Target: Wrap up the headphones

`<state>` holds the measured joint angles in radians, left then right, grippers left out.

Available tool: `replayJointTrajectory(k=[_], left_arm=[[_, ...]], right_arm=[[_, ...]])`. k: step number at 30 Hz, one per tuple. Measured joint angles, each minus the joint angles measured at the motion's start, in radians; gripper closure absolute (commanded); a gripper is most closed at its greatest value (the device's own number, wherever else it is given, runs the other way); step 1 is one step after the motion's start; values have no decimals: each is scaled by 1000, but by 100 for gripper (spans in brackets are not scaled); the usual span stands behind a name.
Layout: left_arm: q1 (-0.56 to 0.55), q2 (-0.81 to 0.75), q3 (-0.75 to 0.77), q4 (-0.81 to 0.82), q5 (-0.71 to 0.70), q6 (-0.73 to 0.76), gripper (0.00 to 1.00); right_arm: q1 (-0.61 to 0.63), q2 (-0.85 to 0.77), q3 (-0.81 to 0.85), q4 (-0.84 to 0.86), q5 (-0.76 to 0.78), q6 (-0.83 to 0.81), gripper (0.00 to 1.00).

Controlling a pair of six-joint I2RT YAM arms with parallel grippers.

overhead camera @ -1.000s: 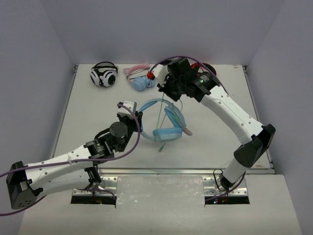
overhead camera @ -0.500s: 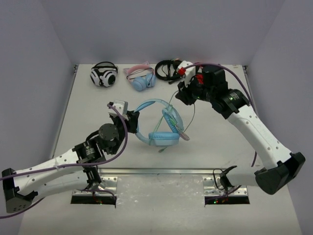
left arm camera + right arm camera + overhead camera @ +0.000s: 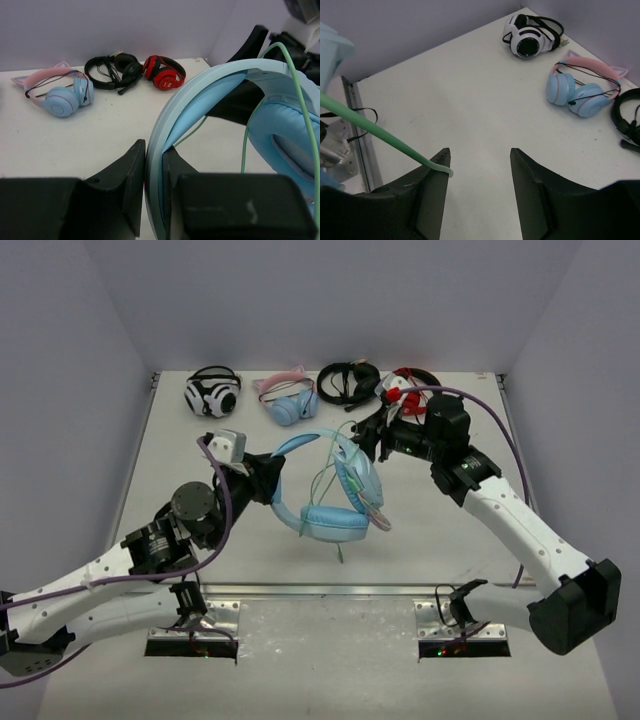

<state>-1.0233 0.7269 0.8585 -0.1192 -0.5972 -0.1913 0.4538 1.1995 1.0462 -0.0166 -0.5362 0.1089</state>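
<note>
The headphones [image 3: 330, 520] are light blue, their cable [image 3: 380, 133] pale green. The far row has a black-and-white headset [image 3: 212, 393], blue-and-pink pair [image 3: 290, 405], black headset [image 3: 345, 380] and red-and-black pair [image 3: 162, 75].

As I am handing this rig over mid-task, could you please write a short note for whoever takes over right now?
Left gripper: shut on the headband of the headphones, holding them near the middle of the table.
Right gripper: fingers open, gripping nothing. The green cable rests against one finger.
Done: a few loose cable loops lie across the headband and cups.
Left: regrasp the cable, wind up the remaining slack, including the tail that seems to hang below the lower cup, and secure the end.
</note>
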Motion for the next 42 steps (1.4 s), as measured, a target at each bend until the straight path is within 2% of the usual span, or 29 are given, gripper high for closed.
replayJointTrajectory(k=[1, 3, 6, 8, 9, 11, 12, 13, 15, 18, 19, 23, 28, 33, 38, 42], left_arm=[[0, -2, 14, -6, 1, 0, 100], [0, -3, 39, -18, 4, 0, 100], [0, -8, 58, -26, 4, -1, 100], [0, -10, 68, -44, -1, -2, 100], [0, -9, 74, -55, -5, -3, 100], [0, -8, 88, -80, -19, -6, 100], [0, -7, 95, -93, -29, -10, 100], [0, -7, 100, -103, -38, -16, 100], [0, -7, 107, -116, -57, -26, 100], [0, -7, 121, -129, -82, -33, 100], [0, -7, 127, -135, -87, -35, 100], [0, -4, 145, -155, -112, -41, 100], [0, -2, 145, -156, -172, -51, 100], [0, 0, 149, -98, -219, -69, 100], [0, 37, 188, -61, -264, -76, 100], [0, 59, 217, -58, -350, -80, 100]], right_arm=[[0, 6, -21, 33, -18, 16, 46], [0, 20, -61, 101, -54, 55, 34], [0, 45, -110, 207, -109, 110, 29], [0, 64, -136, 280, -150, 161, 29], [0, 73, -150, 324, -171, 188, 34], [0, 92, -175, 399, -198, 232, 50], [0, 104, -185, 435, -206, 254, 62], [0, 115, -192, 460, -211, 275, 67], [0, 143, -208, 522, -220, 312, 70], [0, 191, -235, 618, -234, 359, 94], [0, 208, -243, 645, -236, 375, 99], [2, 272, -278, 759, -250, 447, 98], [26, 301, -335, 905, -249, 525, 78], [114, 325, -382, 1012, -243, 580, 71], [237, 412, -346, 1099, -221, 603, 72], [266, 542, -312, 1209, -204, 645, 75]])
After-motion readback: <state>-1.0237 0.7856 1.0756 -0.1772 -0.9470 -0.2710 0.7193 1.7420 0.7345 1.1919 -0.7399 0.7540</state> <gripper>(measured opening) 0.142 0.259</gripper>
